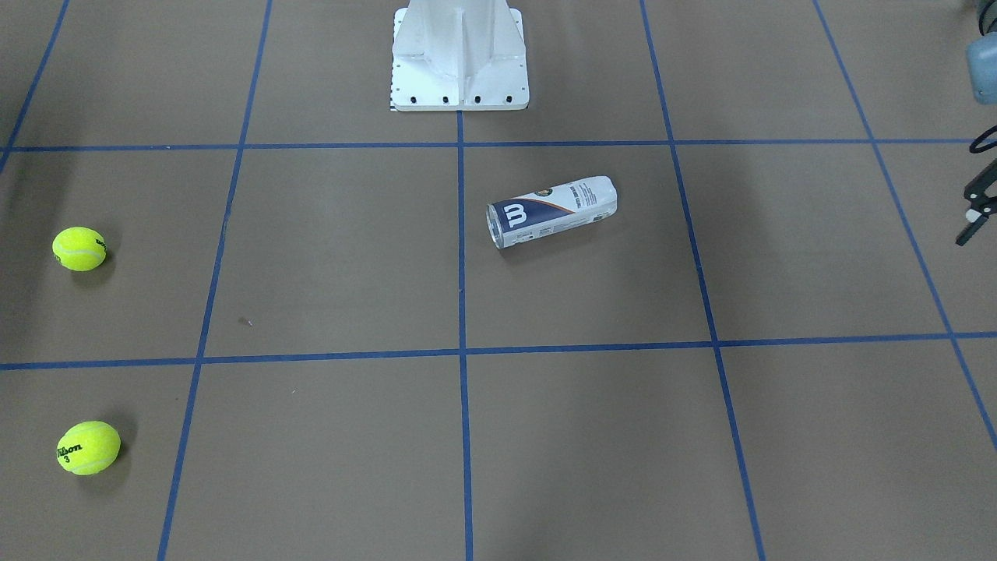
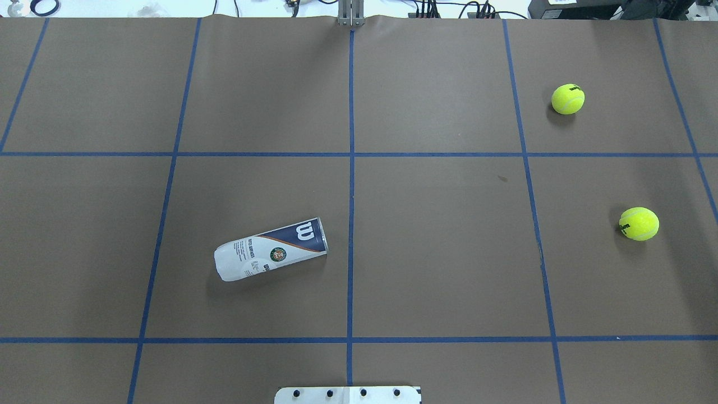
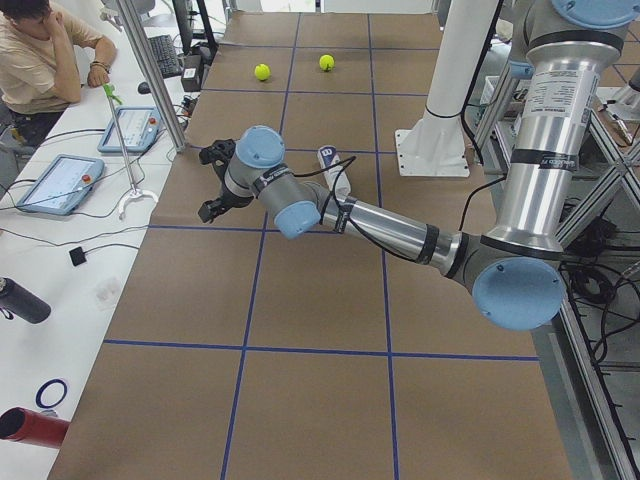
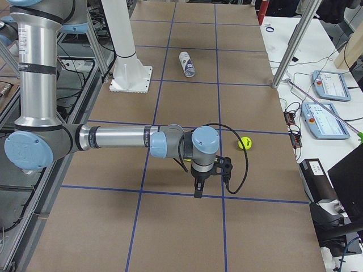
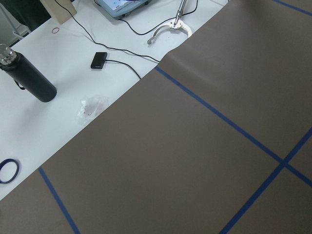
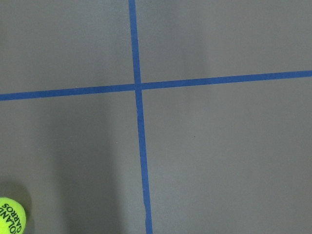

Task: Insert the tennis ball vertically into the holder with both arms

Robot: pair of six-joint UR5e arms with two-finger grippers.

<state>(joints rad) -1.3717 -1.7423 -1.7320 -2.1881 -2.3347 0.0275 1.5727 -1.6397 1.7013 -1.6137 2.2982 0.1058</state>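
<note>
The holder (image 1: 551,210) is a clear can with a white and navy "W" label. It lies on its side near the table's middle, and also shows from overhead (image 2: 271,249). Two yellow tennis balls (image 1: 79,248) (image 1: 88,447) rest far off on the robot's right side (image 2: 567,99) (image 2: 639,223). My left gripper (image 3: 207,183) hovers over the table's left end, away from the holder; only a part shows at the front view's edge (image 1: 977,214). My right gripper (image 4: 211,184) hangs above the table close to one ball (image 4: 245,143). Both are open.
The white pedestal base (image 1: 459,62) stands at the robot's edge of the table. Off the table's left end are a seated operator (image 3: 40,50), tablets (image 3: 60,182), a metal post (image 3: 150,70), cables and a black bottle (image 5: 29,80). Blue tape lines grid the brown tabletop.
</note>
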